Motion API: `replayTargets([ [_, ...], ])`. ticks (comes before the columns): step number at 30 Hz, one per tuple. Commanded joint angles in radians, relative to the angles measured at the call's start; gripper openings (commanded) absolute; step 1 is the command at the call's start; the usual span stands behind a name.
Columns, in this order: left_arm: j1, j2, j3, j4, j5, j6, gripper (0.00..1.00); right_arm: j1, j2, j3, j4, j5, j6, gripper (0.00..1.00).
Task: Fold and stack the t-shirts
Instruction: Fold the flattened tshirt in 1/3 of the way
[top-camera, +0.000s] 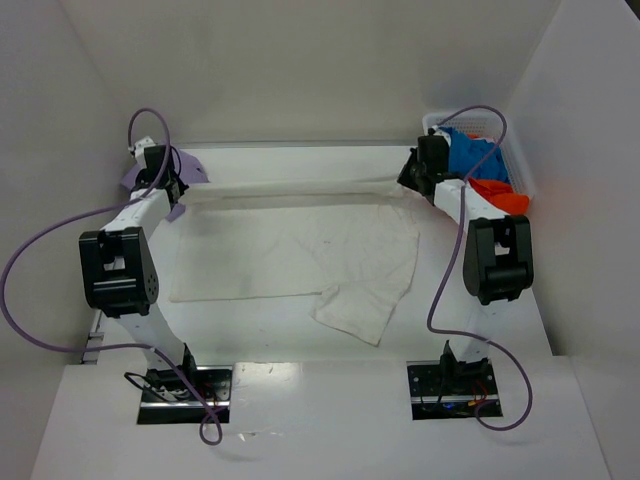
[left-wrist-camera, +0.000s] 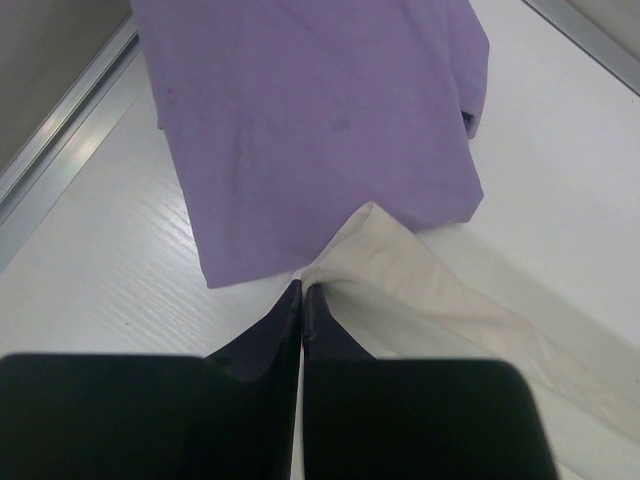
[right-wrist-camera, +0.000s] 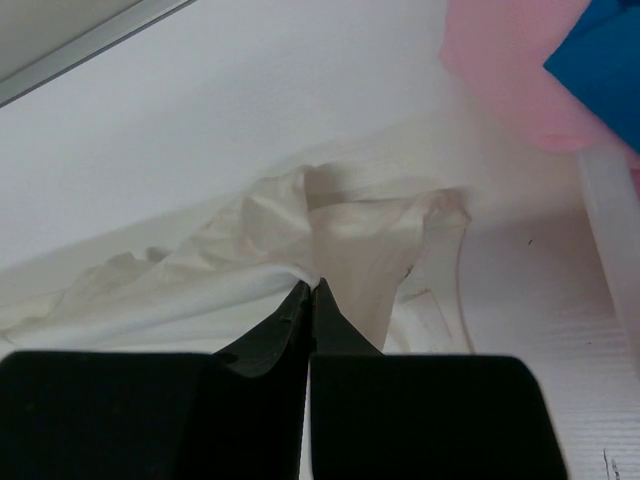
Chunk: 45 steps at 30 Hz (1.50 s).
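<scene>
— Top external view: how many shirts can you count?
— One off-white t-shirt (top-camera: 300, 255) lies flat on the table (top-camera: 451, 302). Its far edge is stretched in a line between the two grippers.
— Are both holding it?
— Yes. The left gripper (left-wrist-camera: 302, 288) is pinched tight on one far corner, and the right gripper (right-wrist-camera: 310, 286) on the other.
— Anything else?
— One lavender t-shirt (left-wrist-camera: 320, 120) lies just ahead of the left fingertips, below that corner. Ahead and to the right of the right fingers, one basket (top-camera: 455, 119) holds one blue t-shirt (top-camera: 470, 155) and one orange-red t-shirt (top-camera: 500, 197). One pale pink cloth (right-wrist-camera: 510, 60) shows beside the blue.
</scene>
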Motion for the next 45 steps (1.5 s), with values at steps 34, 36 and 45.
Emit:
replayTargets([
  [34,0.029,-0.215,-0.143,-0.046,0.03,-0.047,0.46,-0.015,-0.176,-0.22,0.055,0.031,0.018,0.37],
  [36,0.029,-0.244,-0.143,-0.037,0.03,-0.037,0.61,-0.015,-0.185,-0.208,0.064,0.031,0.018,0.4],
  [45,0.029,-0.256,-0.114,0.041,0.295,0.03,0.9,-0.015,-0.04,-0.042,0.055,-0.129,-0.012,0.56],
])
